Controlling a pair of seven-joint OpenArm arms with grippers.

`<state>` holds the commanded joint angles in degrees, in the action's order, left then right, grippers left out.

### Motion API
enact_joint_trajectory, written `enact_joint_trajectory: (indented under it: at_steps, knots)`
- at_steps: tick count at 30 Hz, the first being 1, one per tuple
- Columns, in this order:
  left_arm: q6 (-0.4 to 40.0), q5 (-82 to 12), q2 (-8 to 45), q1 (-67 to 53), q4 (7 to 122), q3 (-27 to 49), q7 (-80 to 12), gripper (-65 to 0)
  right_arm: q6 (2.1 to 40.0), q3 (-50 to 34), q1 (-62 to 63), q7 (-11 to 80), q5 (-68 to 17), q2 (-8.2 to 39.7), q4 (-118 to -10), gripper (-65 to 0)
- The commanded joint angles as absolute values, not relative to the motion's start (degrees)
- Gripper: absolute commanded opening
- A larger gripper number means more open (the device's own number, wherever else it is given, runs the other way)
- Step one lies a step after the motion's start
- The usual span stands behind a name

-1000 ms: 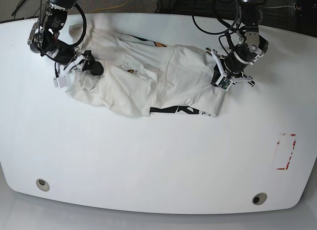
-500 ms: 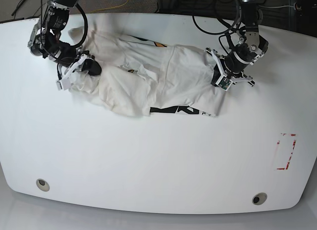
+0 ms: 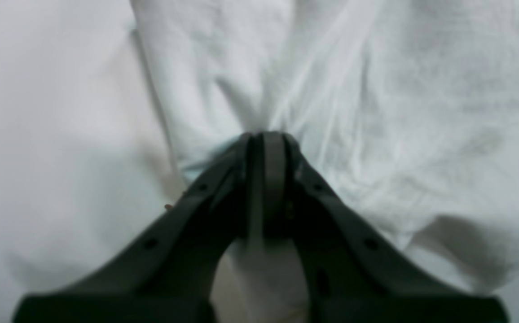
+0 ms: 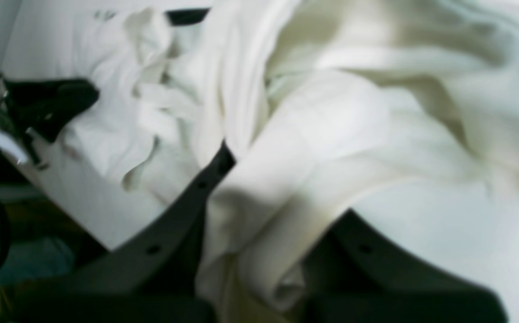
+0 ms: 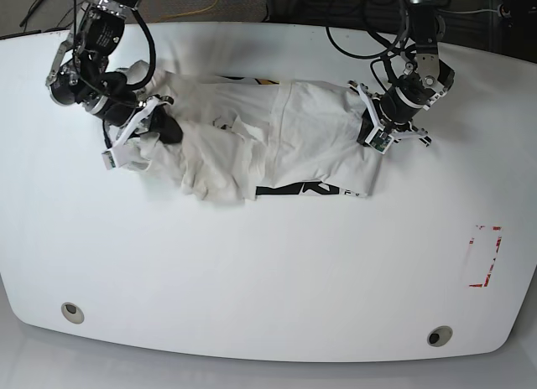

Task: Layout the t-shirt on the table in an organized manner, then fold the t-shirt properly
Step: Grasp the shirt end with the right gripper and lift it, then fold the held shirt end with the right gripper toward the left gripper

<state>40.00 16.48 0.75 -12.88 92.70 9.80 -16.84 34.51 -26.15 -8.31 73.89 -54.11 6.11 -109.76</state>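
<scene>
On the bench (image 5: 252,272), both arms, left (image 5: 415,75) and right (image 5: 96,75), are mostly black, with pale silvery parts among the dark ones. The fingers (image 5: 168,127) are black too. Thin black cables (image 5: 340,45) loop beside the left arm. Small pale dots speckle both arms' dark parts.
</scene>
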Motion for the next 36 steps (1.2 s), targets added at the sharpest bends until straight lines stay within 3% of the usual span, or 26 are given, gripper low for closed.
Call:
enact_joint_trajectory:
  at_steps: [16,36]
  knots:
    - [39.9,16.6,0.5,-13.1,92.7,7.7,-16.8,-62.1,34.7,-10.8,-6.0,73.7,-53.8,-2.0,-110.2,-65.0]
    - [39.9,16.6,0.5,-13.0,92.7,7.6,-16.8,-62.1,35.7,-4.4,2.3,72.3,-53.7,-4.4,-101.1,-65.0]
